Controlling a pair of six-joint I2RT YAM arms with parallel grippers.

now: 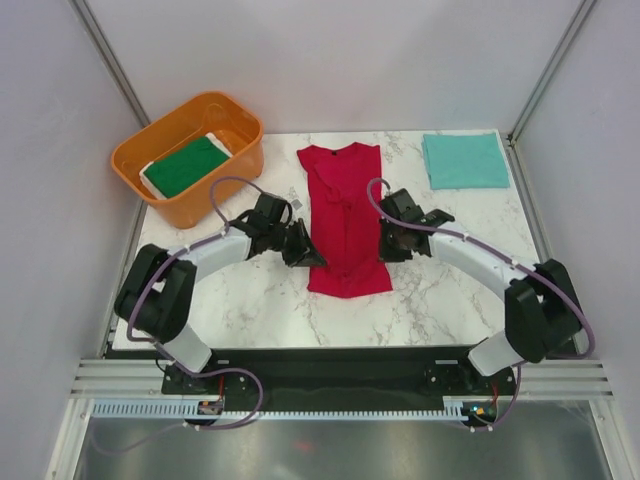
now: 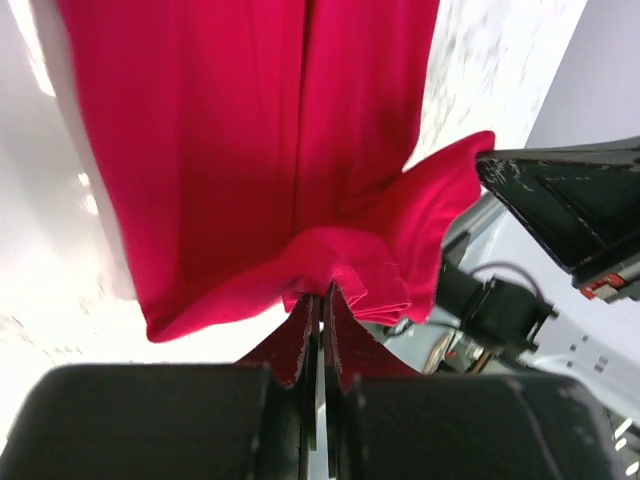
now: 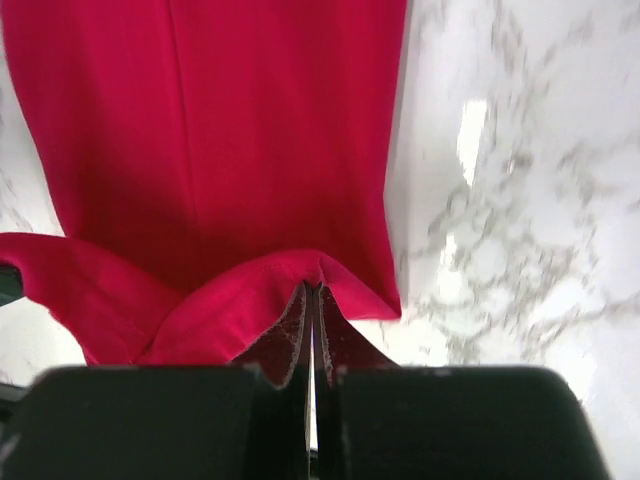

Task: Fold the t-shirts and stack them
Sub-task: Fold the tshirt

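- Top view first: the red t-shirt lies mid-table as a long narrow strip, collar towards 12 o'clock, hem towards 6 o'clock.
- The left gripper is in at the shirt's 9 o'clock edge, down near the hem, and it is right on the cloth.
- The left wrist view settles it: the left gripper has its jaws pressed tight together, with a bunched fold of the red t-shirt clamped between the tips.
- On the other side, the right gripper sits at the shirt's 3 o'clock edge, roughly level with its partner.
- The right wrist view tells the same story: the right gripper is clenched on a pinch of the red t-shirt, the cloth puckering up where the jaws meet.
- The teal t-shirt is a neat folded rectangle at 2 o'clock on the marble table, well apart from both arms.
- At 10 o'clock the orange tub sits at the table's far left corner, and the dark green t-shirt lies folded inside it, a white edge showing.
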